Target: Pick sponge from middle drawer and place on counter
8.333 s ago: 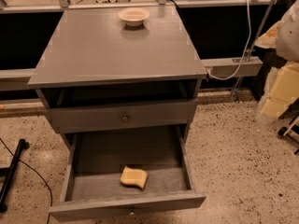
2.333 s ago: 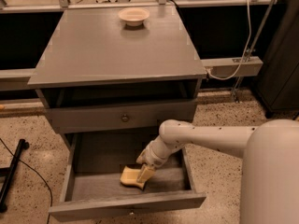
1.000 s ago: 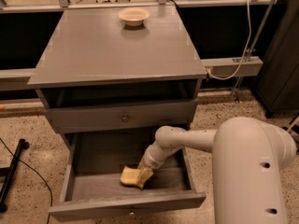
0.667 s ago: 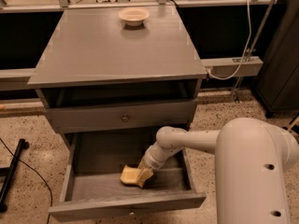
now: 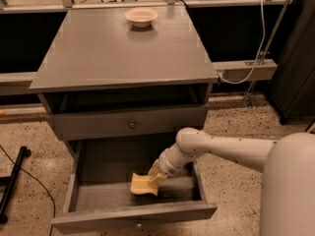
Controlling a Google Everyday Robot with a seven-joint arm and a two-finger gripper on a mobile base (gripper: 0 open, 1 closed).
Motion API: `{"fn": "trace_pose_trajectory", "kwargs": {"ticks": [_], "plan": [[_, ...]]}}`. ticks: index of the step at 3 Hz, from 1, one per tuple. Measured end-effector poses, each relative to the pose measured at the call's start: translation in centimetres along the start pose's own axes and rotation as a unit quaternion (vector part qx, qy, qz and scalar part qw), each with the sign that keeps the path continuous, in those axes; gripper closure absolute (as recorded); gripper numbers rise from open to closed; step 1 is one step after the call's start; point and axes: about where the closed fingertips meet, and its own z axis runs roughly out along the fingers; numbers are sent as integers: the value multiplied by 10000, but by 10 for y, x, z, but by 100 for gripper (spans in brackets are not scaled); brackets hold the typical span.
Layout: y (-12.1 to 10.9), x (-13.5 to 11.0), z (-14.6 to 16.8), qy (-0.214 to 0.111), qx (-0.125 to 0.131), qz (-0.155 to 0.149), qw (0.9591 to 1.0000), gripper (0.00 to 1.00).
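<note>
"Speckled floor [image 5: 34,141], grey cabinet. What lay on the tabletop [image 5: 123,53]?"

"Only a cream bowl [image 5: 141,16], close to its back edge, a little right of the middle."

"And the sponge [image 5: 142,185]?"

"Down in the middle drawer [image 5: 133,216], which stood pulled out beneath the tabletop's front edge. It sat tilted, its right end raised off the ribbed bottom."

"The tool [image 5: 156,173]?"

"Reaching in from the right, under the knobbed drawer [image 5: 132,124]. It was closed narrowly on that raised end of the sponge."
</note>
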Motion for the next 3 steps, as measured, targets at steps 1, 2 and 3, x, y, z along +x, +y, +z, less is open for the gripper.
{"fn": "trace_pose_trajectory", "kwargs": {"ticks": [1, 2, 3], "plan": [[7, -5, -39, 41, 158, -52, 9999, 100], [10, -20, -107, -110, 517, -206, 9984, 100], [16, -35, -166, -279, 754, -413, 9959, 100]]}}
